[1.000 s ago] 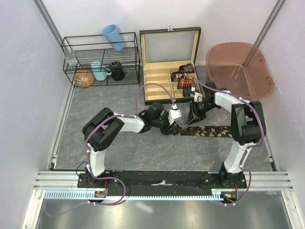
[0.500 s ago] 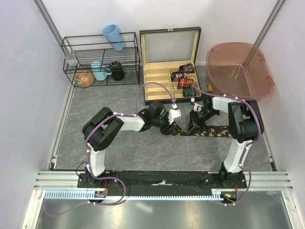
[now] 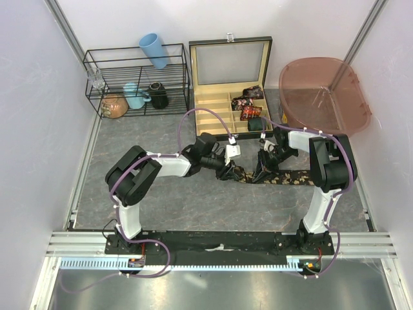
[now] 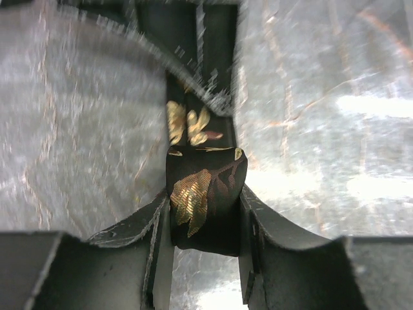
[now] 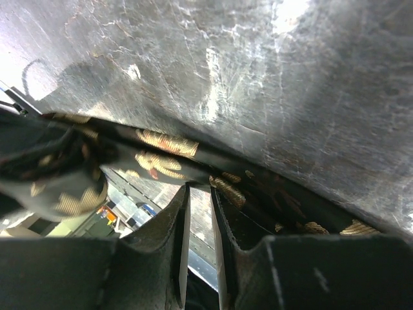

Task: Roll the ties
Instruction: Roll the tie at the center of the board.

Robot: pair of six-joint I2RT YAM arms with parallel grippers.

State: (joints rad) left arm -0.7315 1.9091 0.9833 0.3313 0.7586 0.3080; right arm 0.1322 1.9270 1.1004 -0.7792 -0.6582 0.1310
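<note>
step: rolling | left gripper [image 4: 205, 197] clenched on rolled end [image 4: 204, 187] of tie [image 3: 290, 178], so coil can't unwind | right gripper [image 5: 199, 188] at coil's 3 o'clock on flat tail [image 5: 161, 145] (likely pinning it taut); grasp: cannot tell

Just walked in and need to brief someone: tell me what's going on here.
Both arms are working on one dark patterned tie lying on the table. The left gripper clamps its rolled-up end, while the rest stretches flat toward the right. The right gripper is down at the flat strip, fingers nearly together; whether it pinches the fabric is unclear. Several rolled ties already sit in the open wooden box behind.
</note>
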